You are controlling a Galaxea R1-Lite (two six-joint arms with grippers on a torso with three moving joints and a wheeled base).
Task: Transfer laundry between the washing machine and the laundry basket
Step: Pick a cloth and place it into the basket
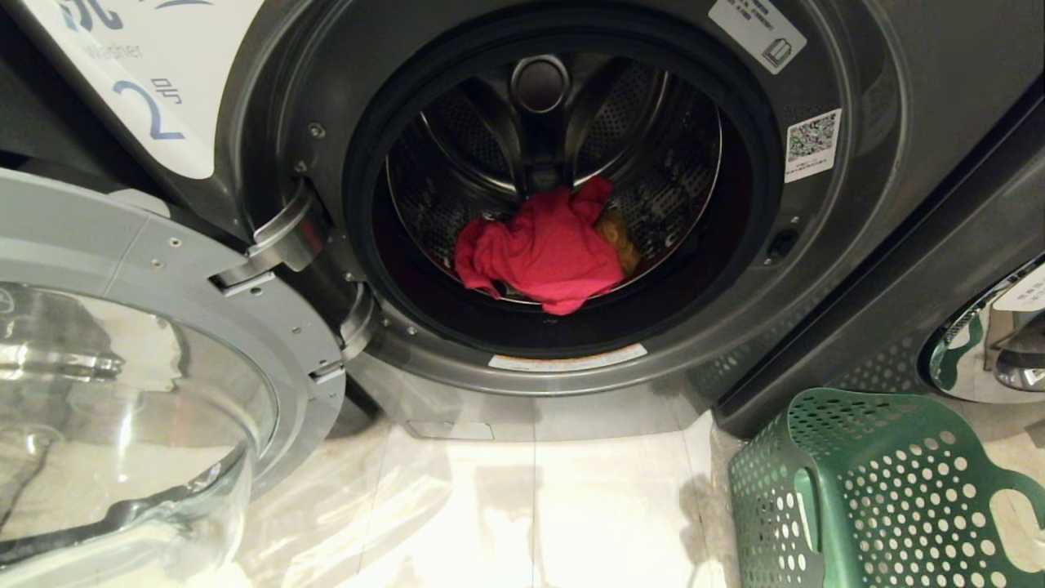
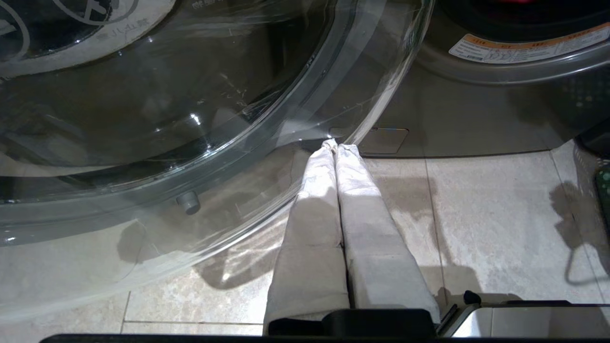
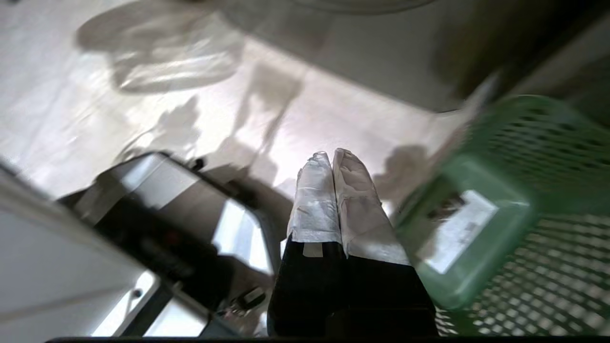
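Head view only: red-pink garment (image 1: pixel 543 253) w/ orange-yellow piece (image 1: pixel 620 241) in washing machine (image 1: pixel 882 204) drum. Wrist views only: left tool (image 2: pixel 335 143) closed, empty, by open door (image 2: pixel 200 109); right tool (image 3: pixel 330 156) closed, empty, beside laundry basket (image 3: pixel 524 200).

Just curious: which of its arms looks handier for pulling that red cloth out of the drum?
Probably the right: its end effector hangs beside the laundry basket, while the open door stands in the left's way.
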